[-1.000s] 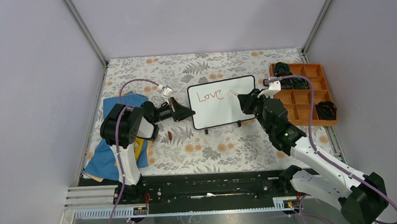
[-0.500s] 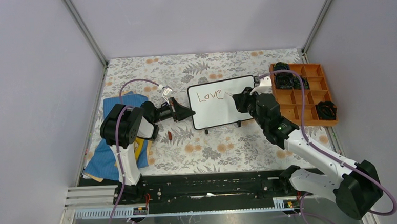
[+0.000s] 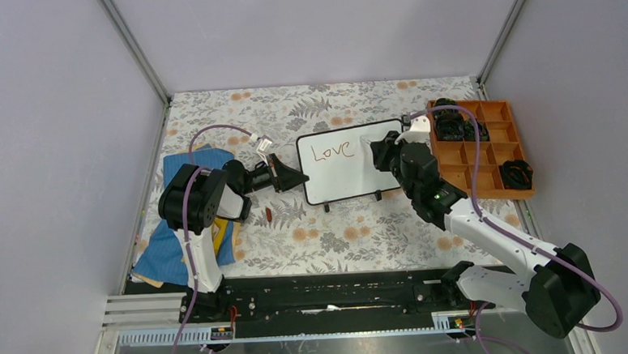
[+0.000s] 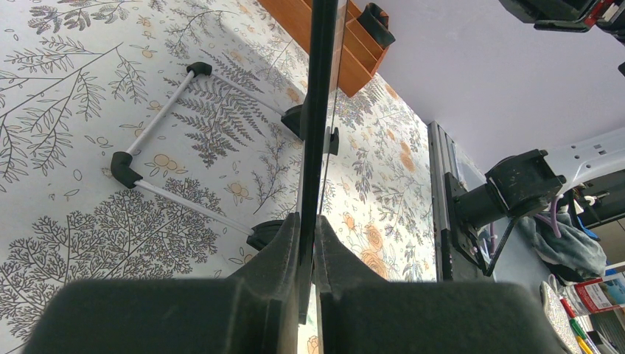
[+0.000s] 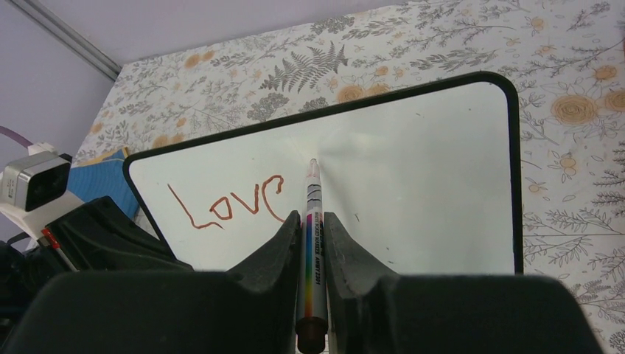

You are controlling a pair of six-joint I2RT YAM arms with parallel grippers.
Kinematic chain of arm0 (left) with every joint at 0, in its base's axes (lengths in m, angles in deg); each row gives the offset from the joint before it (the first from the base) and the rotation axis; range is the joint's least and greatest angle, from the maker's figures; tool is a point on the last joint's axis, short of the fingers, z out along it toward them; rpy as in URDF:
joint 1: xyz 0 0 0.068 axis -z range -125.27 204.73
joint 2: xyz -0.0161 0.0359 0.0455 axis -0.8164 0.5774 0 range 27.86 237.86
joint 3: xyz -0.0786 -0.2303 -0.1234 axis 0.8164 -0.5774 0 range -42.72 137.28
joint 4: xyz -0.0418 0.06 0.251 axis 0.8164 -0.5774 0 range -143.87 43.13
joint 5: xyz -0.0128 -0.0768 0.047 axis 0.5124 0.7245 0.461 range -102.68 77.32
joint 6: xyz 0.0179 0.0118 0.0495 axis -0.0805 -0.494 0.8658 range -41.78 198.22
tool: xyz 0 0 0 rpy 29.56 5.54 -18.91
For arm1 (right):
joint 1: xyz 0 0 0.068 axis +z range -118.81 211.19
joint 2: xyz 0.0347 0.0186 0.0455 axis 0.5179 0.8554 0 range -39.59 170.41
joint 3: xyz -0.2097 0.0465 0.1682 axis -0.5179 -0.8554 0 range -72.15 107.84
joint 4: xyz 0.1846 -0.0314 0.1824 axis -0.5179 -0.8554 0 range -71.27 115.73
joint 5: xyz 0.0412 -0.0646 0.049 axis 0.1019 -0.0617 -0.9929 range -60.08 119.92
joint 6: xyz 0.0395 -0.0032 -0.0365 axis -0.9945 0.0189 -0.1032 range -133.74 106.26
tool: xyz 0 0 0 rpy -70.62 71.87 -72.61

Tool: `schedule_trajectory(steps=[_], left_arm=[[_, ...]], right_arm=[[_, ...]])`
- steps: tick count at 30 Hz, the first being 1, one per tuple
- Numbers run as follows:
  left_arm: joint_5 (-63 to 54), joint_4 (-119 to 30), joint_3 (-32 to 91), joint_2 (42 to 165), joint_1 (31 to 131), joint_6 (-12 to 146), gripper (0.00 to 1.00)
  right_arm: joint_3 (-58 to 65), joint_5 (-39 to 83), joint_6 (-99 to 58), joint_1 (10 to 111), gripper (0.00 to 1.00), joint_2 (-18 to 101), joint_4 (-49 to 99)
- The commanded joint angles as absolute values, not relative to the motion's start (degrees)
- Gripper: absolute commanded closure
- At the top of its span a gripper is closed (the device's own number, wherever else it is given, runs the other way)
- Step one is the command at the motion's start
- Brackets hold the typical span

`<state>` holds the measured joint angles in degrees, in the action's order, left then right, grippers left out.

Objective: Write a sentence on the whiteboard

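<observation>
The whiteboard (image 3: pixel 343 171) stands tilted on its black feet in the middle of the floral table; it also shows in the right wrist view (image 5: pixel 413 169) and edge-on in the left wrist view (image 4: pixel 318 110). Its red-brown writing reads "Love" (image 3: pixel 331 151) (image 5: pixel 225 206). My left gripper (image 3: pixel 296 178) (image 4: pixel 308 228) is shut on the board's left edge. My right gripper (image 3: pixel 377 153) (image 5: pixel 312 228) is shut on a marker (image 5: pixel 312 221) with a rainbow stripe. Its tip (image 5: pixel 312 163) is at the board, just right of "Love".
An orange compartment tray (image 3: pixel 504 147) with black items stands right of the board. A blue cloth (image 3: pixel 172 241) lies at the left under the left arm. A small red-brown marker cap (image 3: pixel 269 215) lies on the table before the left gripper.
My right gripper has moved only a little with the marker at the board, just right of "Love". The left gripper has held still.
</observation>
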<state>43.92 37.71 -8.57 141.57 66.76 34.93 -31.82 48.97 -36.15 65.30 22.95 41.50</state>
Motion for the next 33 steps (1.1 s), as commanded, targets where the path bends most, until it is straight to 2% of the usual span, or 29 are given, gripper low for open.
schedule_trajectory(steps=[1, 33], left_arm=[[44.16, 35.76, -8.89, 140.74, 67.48, 35.85, 1.00], [43.82, 34.62, -8.71, 140.45, 67.78, 36.47, 1.00]], right_arm=[[-28.21, 50.51, -36.33, 65.12, 1.00, 23.98, 45.63], [-30.06, 51.21, -37.08, 65.12, 1.00, 25.23, 40.25]])
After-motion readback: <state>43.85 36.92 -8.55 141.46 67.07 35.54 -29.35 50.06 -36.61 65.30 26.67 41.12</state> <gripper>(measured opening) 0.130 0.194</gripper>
